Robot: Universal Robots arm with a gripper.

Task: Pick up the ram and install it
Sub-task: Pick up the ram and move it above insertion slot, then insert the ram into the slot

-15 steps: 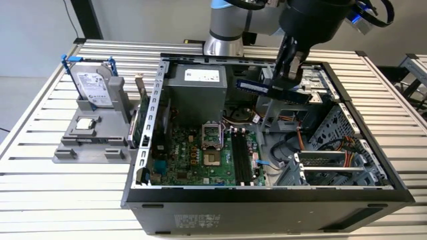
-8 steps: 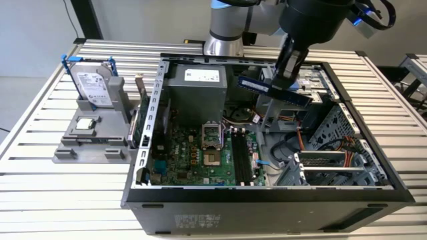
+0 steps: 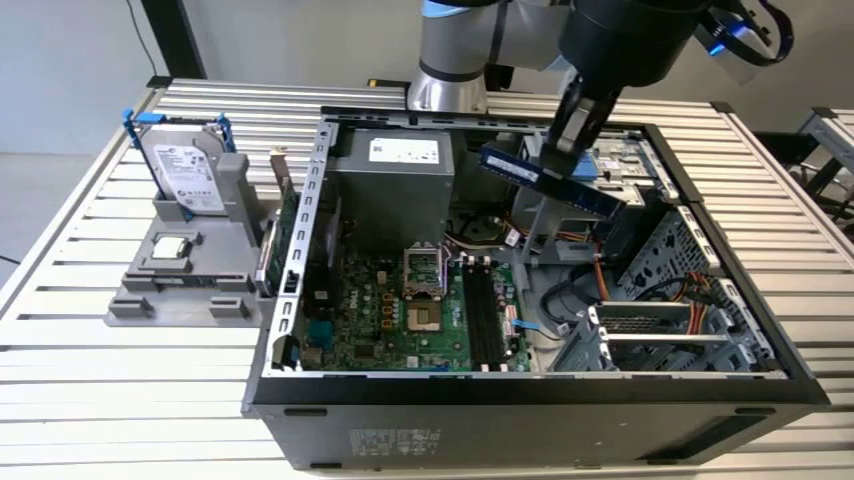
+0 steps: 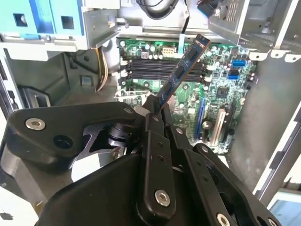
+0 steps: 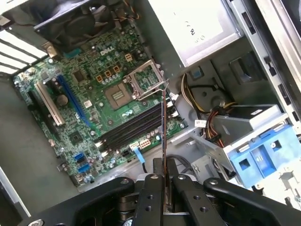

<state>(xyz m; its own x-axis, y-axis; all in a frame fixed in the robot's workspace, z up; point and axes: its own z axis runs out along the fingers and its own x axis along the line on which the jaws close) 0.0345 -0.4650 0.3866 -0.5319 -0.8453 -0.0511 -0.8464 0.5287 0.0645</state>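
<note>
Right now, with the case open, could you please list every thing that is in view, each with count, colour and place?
ram: 1, dark bluish with black chips, tilted above the open case
hard drive: 1, silver with blue brackets, upright on the stand
processor chip: 1, silver, flat on the stand
stand: 1, grey, at the exterior view's left of the case
computer case: 1, black, on the table
motherboard: 1, green, inside the case
memory slots: several, black, on the motherboard
power supply: 1, grey, inside the case
table: 1, pale slats
gripper: 1, black, shut on the ram
</note>
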